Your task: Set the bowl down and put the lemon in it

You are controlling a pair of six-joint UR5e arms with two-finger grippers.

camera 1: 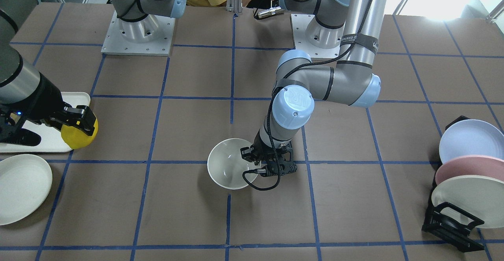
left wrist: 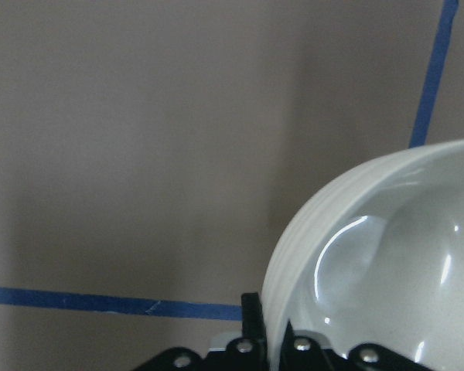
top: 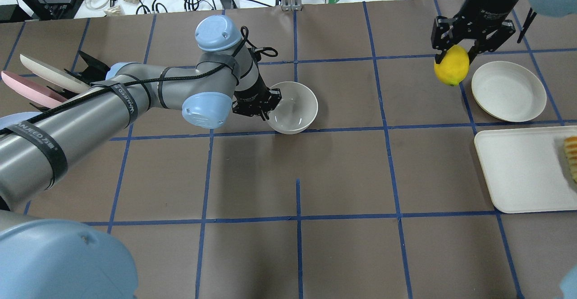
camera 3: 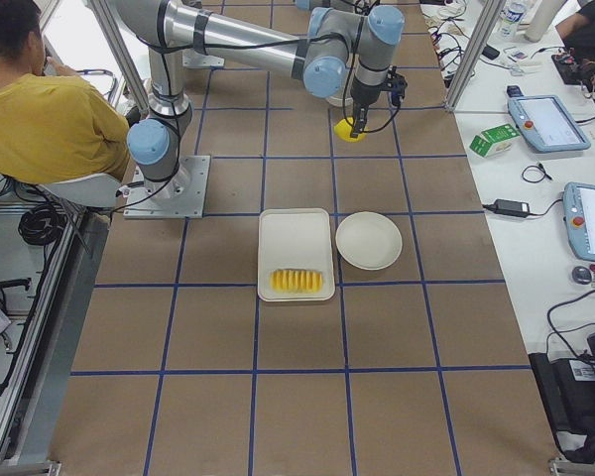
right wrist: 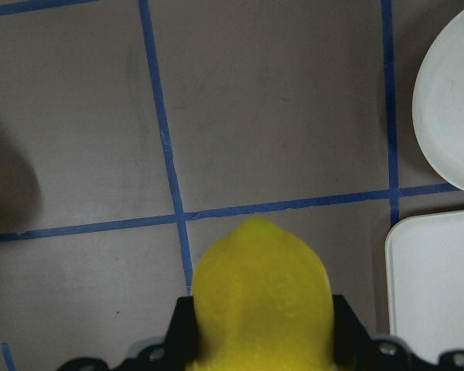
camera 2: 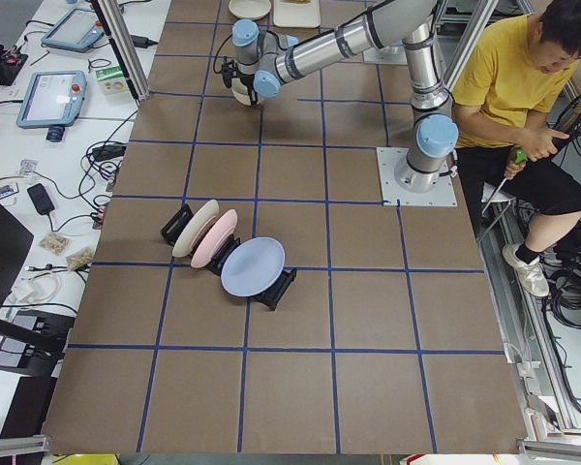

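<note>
The off-white bowl [camera 1: 226, 166] is near the table's middle [top: 295, 109]. My left gripper [camera 1: 252, 155] is shut on its rim on the side toward my left arm, one finger inside and one outside [top: 269, 106]. The left wrist view shows the rim [left wrist: 371, 232] running between the fingers. I cannot tell whether the bowl rests on the table or hangs just above it. My right gripper [top: 452, 55] is shut on the yellow lemon [top: 451, 68] and holds it above the table, beside the flat plate. The lemon also shows in the front view [camera 1: 78, 134] and the right wrist view [right wrist: 259, 297].
A flat white plate [top: 508, 90] and a white tray [top: 518, 172] with a ridged yellow bread roll lie under and near my right arm. A black rack with upright blue, pink and white plates [camera 1: 468, 174] stands on my left. A person sits behind the bases [camera 2: 523, 87].
</note>
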